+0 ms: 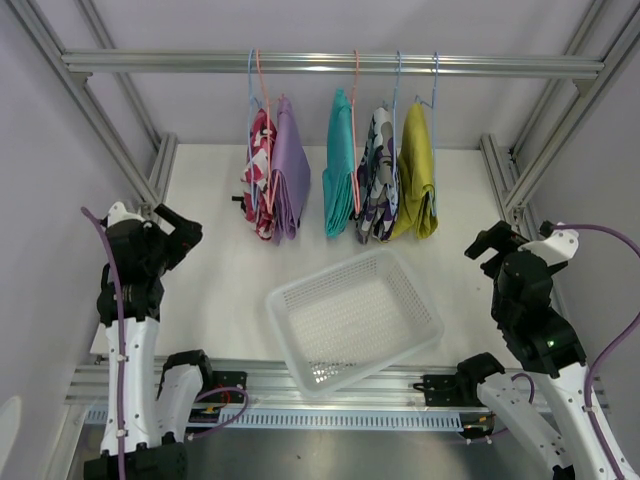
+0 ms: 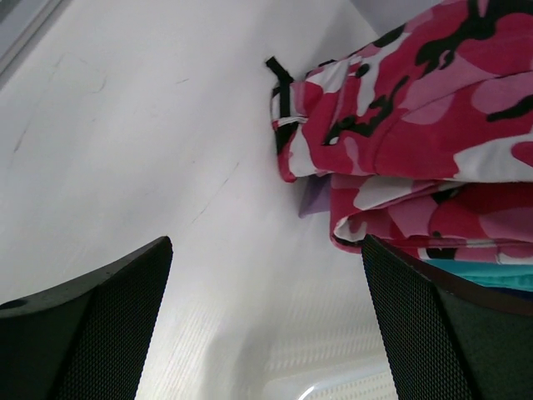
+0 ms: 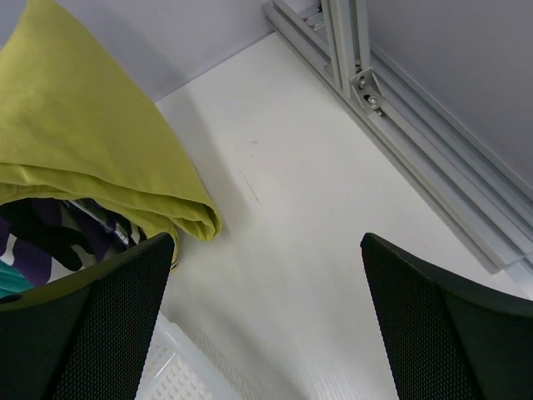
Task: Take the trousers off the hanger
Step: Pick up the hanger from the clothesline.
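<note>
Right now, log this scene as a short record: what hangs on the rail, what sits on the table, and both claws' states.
Rail: five pairs of shorts on hangers, none removed yet
Left to right: red-and-white patterned shorts, lilac shorts, teal shorts, camouflage shorts, mustard shorts
Table: white mesh basket, empty, between the arms
Left claw: open, holding nothing, near the red-and-white patterned shorts
Right claw: open, holding nothing, near the mustard shorts
</note>
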Controlling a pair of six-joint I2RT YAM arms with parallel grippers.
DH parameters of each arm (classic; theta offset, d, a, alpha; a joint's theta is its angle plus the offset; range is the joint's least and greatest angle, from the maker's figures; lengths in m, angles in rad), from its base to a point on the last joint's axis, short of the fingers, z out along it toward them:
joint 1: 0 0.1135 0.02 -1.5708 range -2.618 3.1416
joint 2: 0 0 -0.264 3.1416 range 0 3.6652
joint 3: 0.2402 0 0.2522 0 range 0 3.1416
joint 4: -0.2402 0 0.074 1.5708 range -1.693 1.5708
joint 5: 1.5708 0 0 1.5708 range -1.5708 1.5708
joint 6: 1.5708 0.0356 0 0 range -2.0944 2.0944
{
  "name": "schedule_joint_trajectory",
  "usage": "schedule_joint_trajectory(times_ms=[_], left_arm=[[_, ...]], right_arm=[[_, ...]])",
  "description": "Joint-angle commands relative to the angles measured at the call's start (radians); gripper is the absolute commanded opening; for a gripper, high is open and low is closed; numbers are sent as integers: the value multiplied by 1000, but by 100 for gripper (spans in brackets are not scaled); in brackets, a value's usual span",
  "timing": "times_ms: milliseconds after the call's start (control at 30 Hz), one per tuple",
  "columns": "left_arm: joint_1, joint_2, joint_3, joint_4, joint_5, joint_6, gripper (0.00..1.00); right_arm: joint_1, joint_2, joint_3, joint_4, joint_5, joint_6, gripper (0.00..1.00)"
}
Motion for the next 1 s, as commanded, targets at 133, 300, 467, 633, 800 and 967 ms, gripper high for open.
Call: schedule_joint_trajectory(times_ms=[133, 300, 467, 633, 800, 967], left_arm=[[12, 119, 73, -38, 30, 51, 99], [14, 114, 8, 52, 182, 4, 99], [23, 140, -6, 112, 281, -18, 100], [60, 139, -22, 137, 301, -67, 99], [61, 125, -32, 151, 322, -75, 100], [60, 102, -23, 138, 319, -58, 99]], right_arm=[[-2, 6, -10, 22, 113, 24, 99], [-17, -40, -15, 91, -25, 6, 99], [-86, -160, -87, 220, -247, -37, 100], [-157, -132, -76, 226, -332, -88, 99], [-171, -108, -81, 231, -342, -89, 100], [-171, -93, -90, 234, -334, -92, 100]])
